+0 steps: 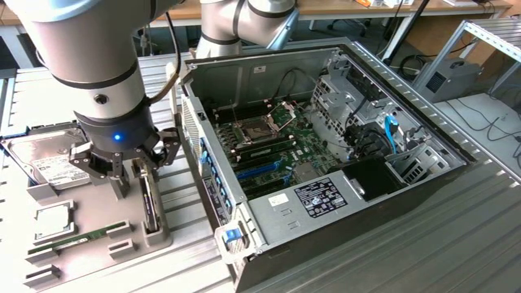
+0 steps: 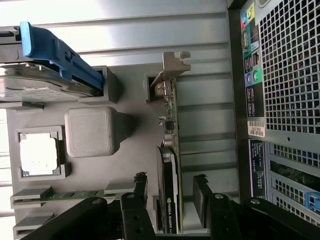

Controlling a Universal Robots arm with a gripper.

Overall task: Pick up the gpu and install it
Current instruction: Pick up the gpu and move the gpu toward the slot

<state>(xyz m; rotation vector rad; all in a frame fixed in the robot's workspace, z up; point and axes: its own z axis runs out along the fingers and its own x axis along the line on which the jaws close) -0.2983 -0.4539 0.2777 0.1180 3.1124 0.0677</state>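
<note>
Step in hand: the pick, at the pre-grasp stage; install not begun. Gripper (image 2: 170,177) is over the parts holder (image 1: 91,210), jaws wide, nothing held. In the wrist view its two fingers (image 2: 140,186) straddle the gpu (image 2: 169,145), one on each flat side, with a gap showing on both sides. How far down the card the pads reach is hard to judge from the exterior view, probably just at its top edge.

Where the gpu is: standing on edge in a slot of the grey holder, on the holder's side nearest the open PC case (image 1: 342,201), just beside the case but outside it. The motherboard (image 1: 281,149) inside the case carries no card that I can see.

What a grasp here calls for, as I judge it: pads centred across the thin card, closing squarely on the flat faces, then a straight lift out of the slot so that the board does not bind.

Look of the gpu: thin, flat, green circuit board edge, dark cooler face on the part between the fingers, pale metal end bracket (image 2: 173,62) at the far end with a bent tab.

Also on the holder: hard drive (image 1: 47,160), CPU (image 1: 52,221), RAM stick (image 1: 77,238), all untouched.
</note>
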